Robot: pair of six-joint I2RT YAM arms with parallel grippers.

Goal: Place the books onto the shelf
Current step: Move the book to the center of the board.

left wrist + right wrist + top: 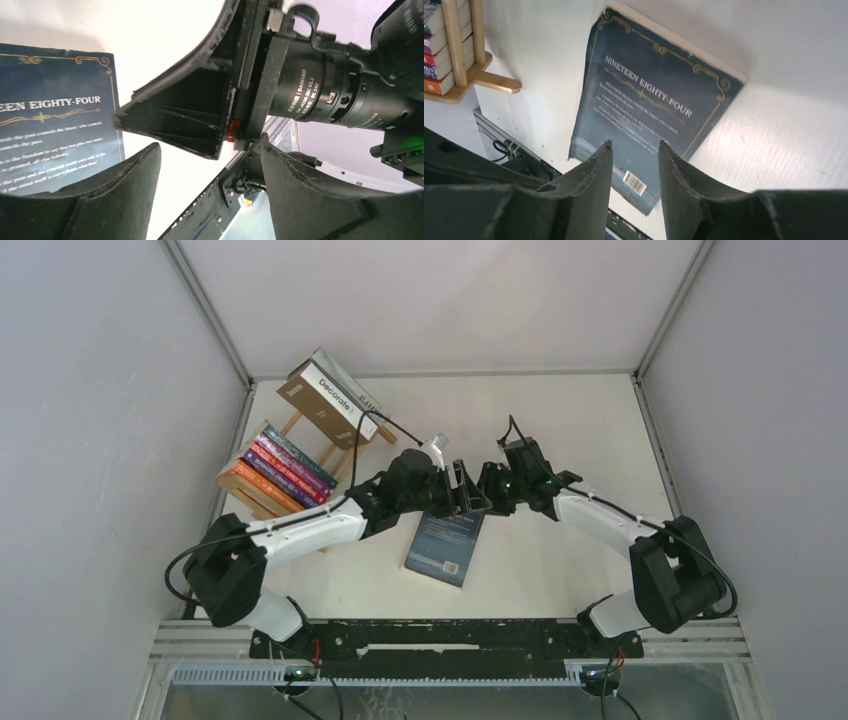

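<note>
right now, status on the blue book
Left gripper open, empty. Right gripper open, empty. Blue book flat on table beneath both, not shelved. Grippers crowd each other above it.

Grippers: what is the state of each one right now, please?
Left gripper: open wide, holding nothing.
Right gripper: partly open, holding nothing, pointing at the dark blue book.

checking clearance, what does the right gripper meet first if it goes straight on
Probably the dark blue paperback book lying flat; the right gripper frames its lower end in the wrist view, though depth is unclear.
</note>
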